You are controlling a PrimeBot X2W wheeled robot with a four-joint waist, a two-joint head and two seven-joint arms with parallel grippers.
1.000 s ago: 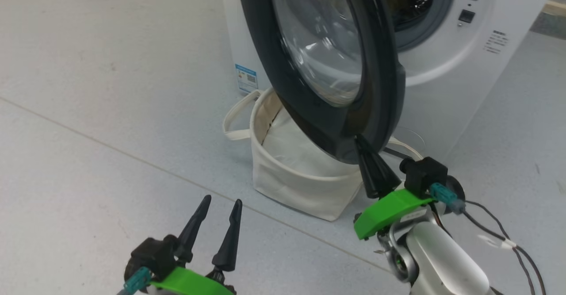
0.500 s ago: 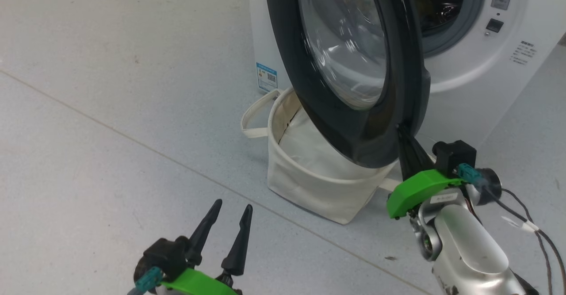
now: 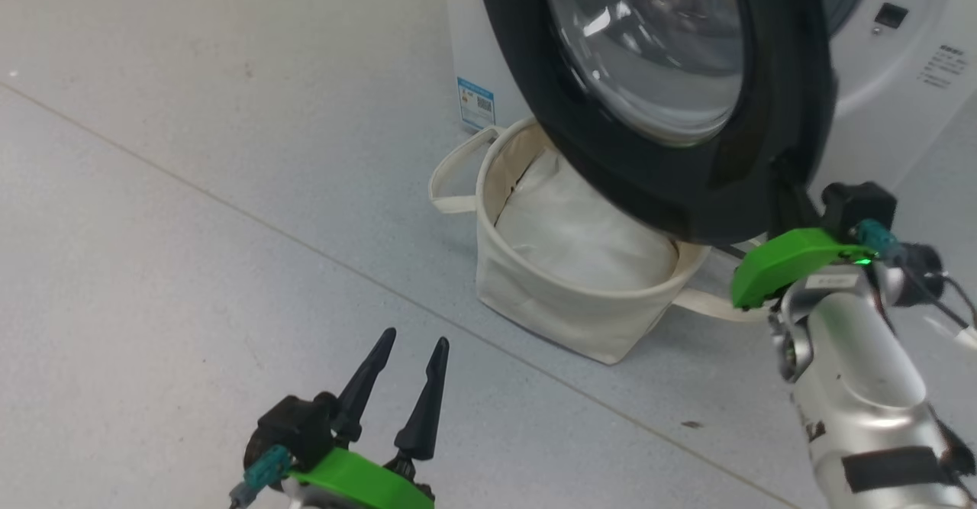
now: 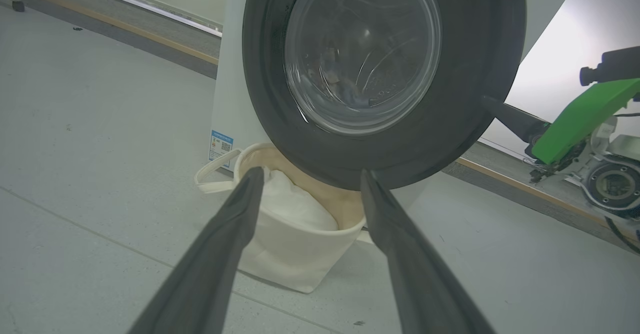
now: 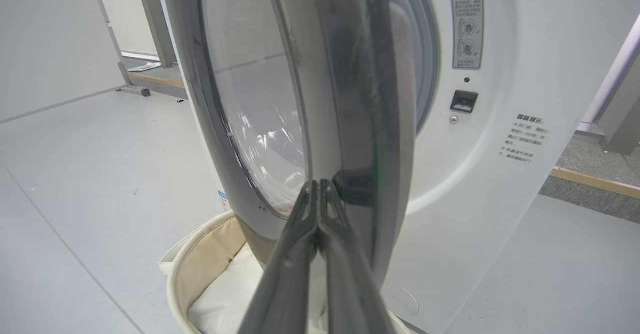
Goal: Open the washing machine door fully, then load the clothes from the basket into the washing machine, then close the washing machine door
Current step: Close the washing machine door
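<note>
Swung further shut than a second ago, the washing machine door [image 3: 656,59] now turns its glass bowl toward the head camera and hides the drum that earlier showed beside it at the upper right; the camera itself has shifted too, so only the door's angle against the washing machine [image 3: 901,97] counts as real motion. I judge the closing step under way but not finished. The right hand [image 5: 318,186], fingers pressed together and holding nothing, rests its tips on the outer face of the door's lower rim, apparently pushing it shut. Under that rim, centre frame, stands the basket [image 3: 534,295] with a plain white cloth bundle [image 3: 588,234] on top; whether the printed clothes lie beneath it I cannot tell. The left hand [image 3: 415,336] hangs spread wide and empty at the bottom of the frame, above the floor [image 3: 191,265]. Only the right wrist view gives the door edge-on, standing clear of the washer front; the left wrist view shows it face-on, overhanging the basket.
</note>
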